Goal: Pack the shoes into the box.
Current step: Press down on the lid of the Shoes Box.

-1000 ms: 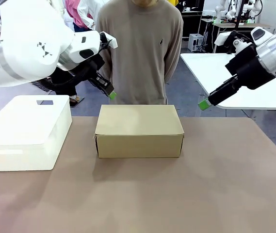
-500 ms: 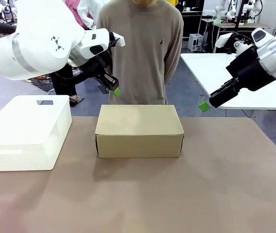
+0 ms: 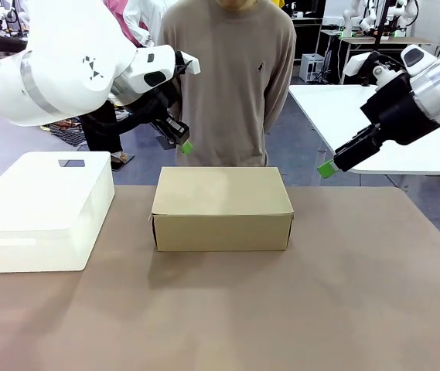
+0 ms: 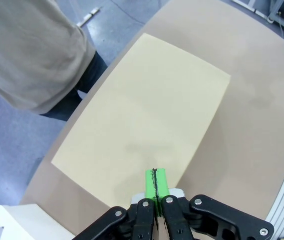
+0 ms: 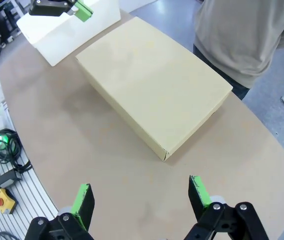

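Plainly unlabelled, the closed box (image 3: 222, 207) sits between the left gripper (image 3: 185, 147), jaws pressed together, and the right gripper (image 3: 326, 168), jaws spread.

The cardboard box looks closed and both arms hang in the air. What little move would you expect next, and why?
Probably the left gripper, shut and empty above the box, dips to its lid edge to lift it: the lid is down, so no shoes can go in yet.

White arms (image 3: 57, 66) (green-padded black fingers (image 5: 84, 199))

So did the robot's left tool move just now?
Yes. The left tool went a bit toward picture right, above the closed box's far left corner.
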Controlling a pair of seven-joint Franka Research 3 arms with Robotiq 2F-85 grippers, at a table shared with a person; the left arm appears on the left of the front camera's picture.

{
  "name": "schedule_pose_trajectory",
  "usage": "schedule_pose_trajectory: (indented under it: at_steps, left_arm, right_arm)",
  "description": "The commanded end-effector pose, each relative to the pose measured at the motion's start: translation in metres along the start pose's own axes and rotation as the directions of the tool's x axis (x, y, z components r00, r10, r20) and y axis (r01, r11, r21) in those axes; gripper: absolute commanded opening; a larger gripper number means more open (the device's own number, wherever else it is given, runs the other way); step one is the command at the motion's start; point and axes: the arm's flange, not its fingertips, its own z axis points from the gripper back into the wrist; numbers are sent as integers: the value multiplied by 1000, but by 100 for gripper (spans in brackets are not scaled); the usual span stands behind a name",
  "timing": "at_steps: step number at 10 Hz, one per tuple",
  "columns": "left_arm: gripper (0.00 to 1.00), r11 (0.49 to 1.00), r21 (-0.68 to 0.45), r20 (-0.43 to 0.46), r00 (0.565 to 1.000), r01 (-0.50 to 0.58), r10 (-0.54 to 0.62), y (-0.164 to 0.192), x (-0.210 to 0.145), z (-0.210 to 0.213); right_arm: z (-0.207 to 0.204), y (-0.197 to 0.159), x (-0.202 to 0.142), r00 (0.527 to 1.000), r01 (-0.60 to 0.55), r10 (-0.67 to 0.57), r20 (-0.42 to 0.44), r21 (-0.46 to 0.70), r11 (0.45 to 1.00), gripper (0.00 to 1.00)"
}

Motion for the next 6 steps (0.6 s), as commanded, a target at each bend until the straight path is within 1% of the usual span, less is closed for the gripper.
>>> schedule_pose_trajectory:
  at_steps: [1, 3, 5, 6]
  left_arm:
    - [0, 1000, 4, 10, 1000, -6, 6, 0, -3, 1]
    - [0, 1000, 4, 10, 1000, -6, 6, 0, -3, 1]
    - [0, 1000, 1, -1, 1000, 0, 0, 0, 0, 0]
    - [0, 999, -6, -26, 999, -40, 40, 3, 4, -10]
  right_arm:
    - [0, 0, 0, 1000, -1, 1, 0, -1, 1000, 100]
    - [12, 9, 9, 999, 38, -37, 33, -36, 999, 100]
    - [20, 13, 14, 998, 51, -48, 33, -79, 996, 100]
    - [24, 15, 16, 998, 56, -54, 31, -87, 995, 100]
